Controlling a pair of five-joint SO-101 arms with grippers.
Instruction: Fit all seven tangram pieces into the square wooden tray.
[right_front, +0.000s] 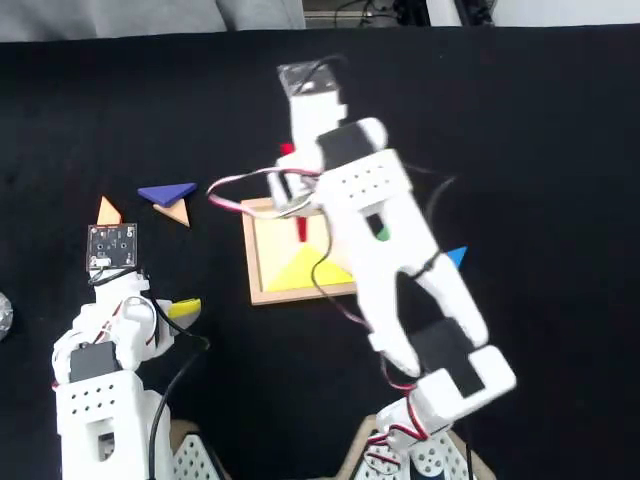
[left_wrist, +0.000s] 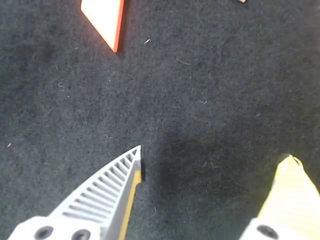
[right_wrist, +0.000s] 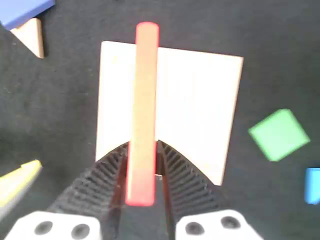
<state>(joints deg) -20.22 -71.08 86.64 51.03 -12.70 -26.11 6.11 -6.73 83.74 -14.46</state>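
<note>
The square wooden tray (right_front: 262, 262) lies mid-table with a yellow triangle (right_front: 298, 270) in it. My right gripper (right_wrist: 143, 146) hangs over the tray (right_wrist: 200, 95), shut on a red piece (right_wrist: 144, 100) that stands on edge; the red piece (right_front: 301, 229) shows under the arm. My left gripper (left_wrist: 214, 155) is open over bare black cloth, with its yellow finger (right_front: 185, 308) left of the tray. An orange triangle (left_wrist: 106, 17) lies ahead of it. A blue triangle (right_front: 167, 192) and two small orange triangles (right_front: 108, 211) (right_front: 175, 212) lie to the tray's left.
A green square (right_wrist: 278, 134) and a blue piece (right_wrist: 312, 186) lie on the cloth right of the tray; the blue piece (right_front: 456, 256) peeks out beside the right arm. The right arm covers much of the tray's right side.
</note>
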